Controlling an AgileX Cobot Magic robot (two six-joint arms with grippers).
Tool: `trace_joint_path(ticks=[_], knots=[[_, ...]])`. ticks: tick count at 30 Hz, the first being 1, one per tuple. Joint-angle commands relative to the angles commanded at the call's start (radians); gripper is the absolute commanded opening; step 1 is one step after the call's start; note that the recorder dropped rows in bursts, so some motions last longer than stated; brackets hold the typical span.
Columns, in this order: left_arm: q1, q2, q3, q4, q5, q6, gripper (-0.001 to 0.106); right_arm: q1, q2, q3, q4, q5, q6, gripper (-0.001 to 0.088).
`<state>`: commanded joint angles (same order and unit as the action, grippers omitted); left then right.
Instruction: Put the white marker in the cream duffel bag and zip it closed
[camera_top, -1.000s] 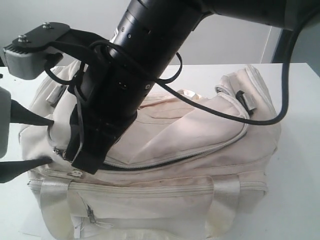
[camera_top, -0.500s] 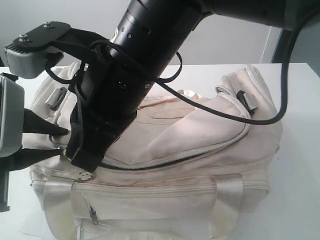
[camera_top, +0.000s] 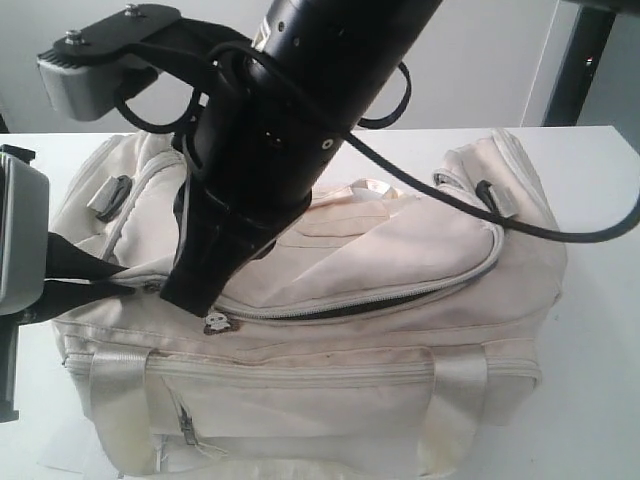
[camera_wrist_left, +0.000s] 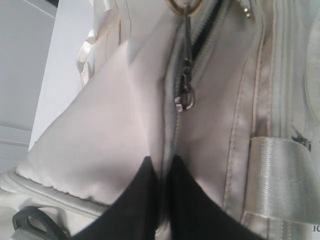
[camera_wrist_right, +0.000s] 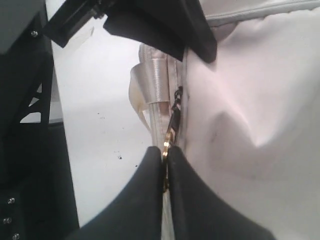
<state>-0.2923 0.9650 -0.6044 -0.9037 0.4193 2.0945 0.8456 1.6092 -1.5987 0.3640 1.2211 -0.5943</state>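
**Draw the zip shut, straight along its track**

Zipping step, by the look of things. Pinching the gold zipper pull (camera_wrist_right: 172, 120) with the right tool (camera_wrist_right: 165, 150), pads pressed together on the ring. Clamping a fold of cloth at the bag's end with the left tool (camera_wrist_left: 162, 165), squeezed tight on the fabric. No sign of the white marker in any view. Judged to be inside the cream duffel bag (camera_top: 400, 240), so no telling which way it points or lies.

To do this well:
- Pull in line with the zipper track, not upward or sideways, to avoid jamming the teeth or losing the thin pull from the pads.
- Hold the bag's end firm with the left tool for counter-tension.
- Draw away from that anchor, toward the dark gap (camera_top: 350, 310) lying open toward the right end in the exterior view.
- Mind the loose flap cloth beside the slider, a likely snag.

As for the bag: sitting upright on the white surface (camera_top: 600, 340), long axis running left to right across the exterior view. Zipper following that axis, climbing slightly toward the right end. Webbing handles (camera_top: 455, 385) on the near side.
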Motion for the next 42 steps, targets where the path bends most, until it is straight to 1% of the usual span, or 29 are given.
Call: trace_joint_path(ticks=[2,8,16,19,28,34,42], knots=[[0.0,0.0,0.0,0.0,0.0,-0.009,0.005,0.0,-0.002,0.019,-0.002,0.0,0.024,0.0],[0.0,0.0,0.0,0.0,0.008,-0.009,0.005,0.0,-0.01,0.061,-0.002,0.0,0.033,0.0],[0.0,0.0,0.0,0.0,0.013,-0.015,0.005,0.0,-0.056,0.067,-0.055,0.0,0.064,0.0],[0.0,0.0,0.0,0.0,0.02,-0.015,0.005,0.0,-0.069,0.076,-0.054,0.0,0.065,0.0],[0.0,0.0,0.0,0.0,0.02,-0.027,0.005,0.0,-0.11,0.159,-0.107,0.0,0.068,0.0],[0.0,0.0,0.0,0.0,0.02,-0.027,0.005,-0.031,-0.158,0.194,-0.111,0.0,0.068,0.0],[0.0,0.0,0.0,0.0,0.02,-0.031,0.005,-0.07,-0.187,0.242,-0.114,0.0,0.068,0.0]])
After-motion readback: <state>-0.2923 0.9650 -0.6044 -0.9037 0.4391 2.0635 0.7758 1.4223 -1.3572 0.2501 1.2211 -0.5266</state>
